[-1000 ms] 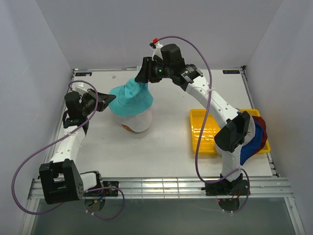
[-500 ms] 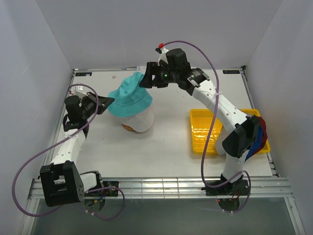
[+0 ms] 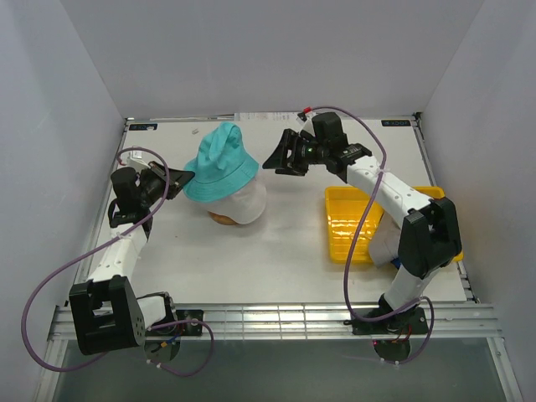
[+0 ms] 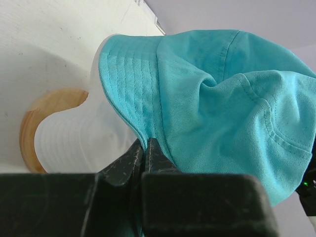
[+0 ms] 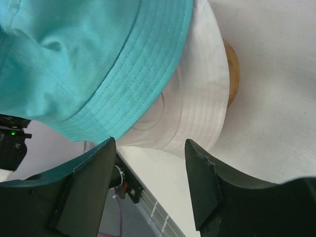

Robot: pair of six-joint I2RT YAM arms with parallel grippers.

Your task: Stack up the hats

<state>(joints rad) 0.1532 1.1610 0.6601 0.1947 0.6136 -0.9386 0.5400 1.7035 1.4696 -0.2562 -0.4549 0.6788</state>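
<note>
Left fingers: pressed together on the brim edge of the teal bucket hat, a fold of cloth pinched between them. Right fingers: spread wide, nothing held, poised just beside the hat's opposite brim; contact cannot be told.

The teal bucket hat is seated, tilted and crumpled at the crown, over a pale bucket hat, which is itself worn on a wooden stand; only the stand's base rim is seen. The pile stands left of the middle of the surface, toward the far edge.

Handling, as judged: light, limp cloth. The brim is floppy and stitched in rows, so a pinch at its edge should be held well, but the crown will sag and drag. Two opposite brim points are best taken for an even pull. Neither fragile nor slippery.

A yellow tray lies by the right edge. A pale hat, with a bit of blue by it, is seen on its ribbed floor; the near right part is hidden behind the right arm.
</note>
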